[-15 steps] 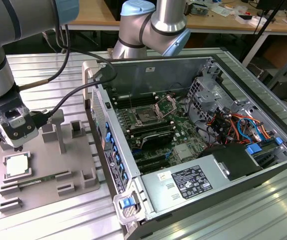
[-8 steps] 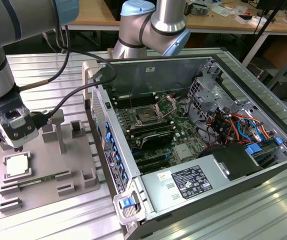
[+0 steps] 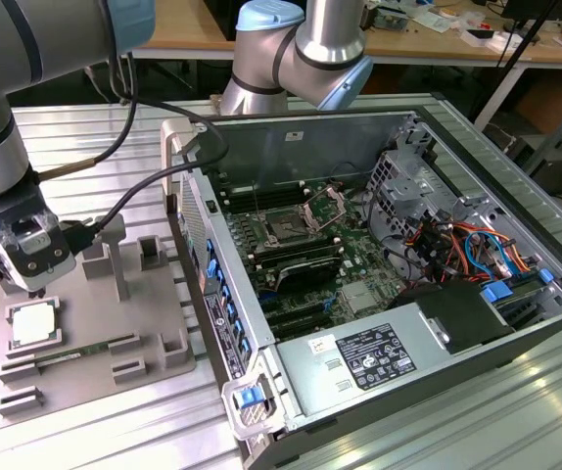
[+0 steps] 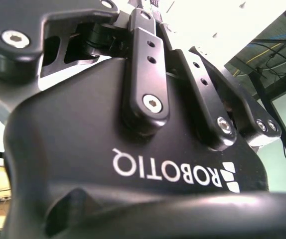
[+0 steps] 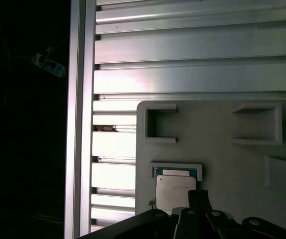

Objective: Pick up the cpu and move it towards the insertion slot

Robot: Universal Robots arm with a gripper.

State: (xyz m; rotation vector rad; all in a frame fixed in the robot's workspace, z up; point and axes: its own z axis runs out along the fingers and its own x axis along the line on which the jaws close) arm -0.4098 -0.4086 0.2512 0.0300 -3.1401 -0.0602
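The tool (image 3: 34,286), in the exterior view, hangs tip-down from the arm's wrist directly over the cpu (image 3: 34,323). Whether it is apart or together I cannot tell from here. The cpu lies flat, straight below the tool and very near it, in a shallow pocket of the grey fixture plate (image 3: 105,313). Being square, it has no long axis to line up with. I judge it not yet lifted. The insertion slot (image 3: 286,230) is well apart from the tool, beyond the fixture plate and over the near wall of the open computer case (image 3: 261,323), towards the exterior view's right. Its metal frame stands raised. A memory stick (image 3: 85,348) lies in the plate, just past the cpu from the tool.

In the second wrist view the tool's black body and link bars crowd the lens, and its state does not show.

In the first wrist view the cpu (image 5: 175,191) sits in its raised-edge pocket, with a dark part of the tool crossing one corner.

Everything rests on a ribbed aluminium desk (image 3: 95,127). Behind it stand cluttered wooden workbenches.
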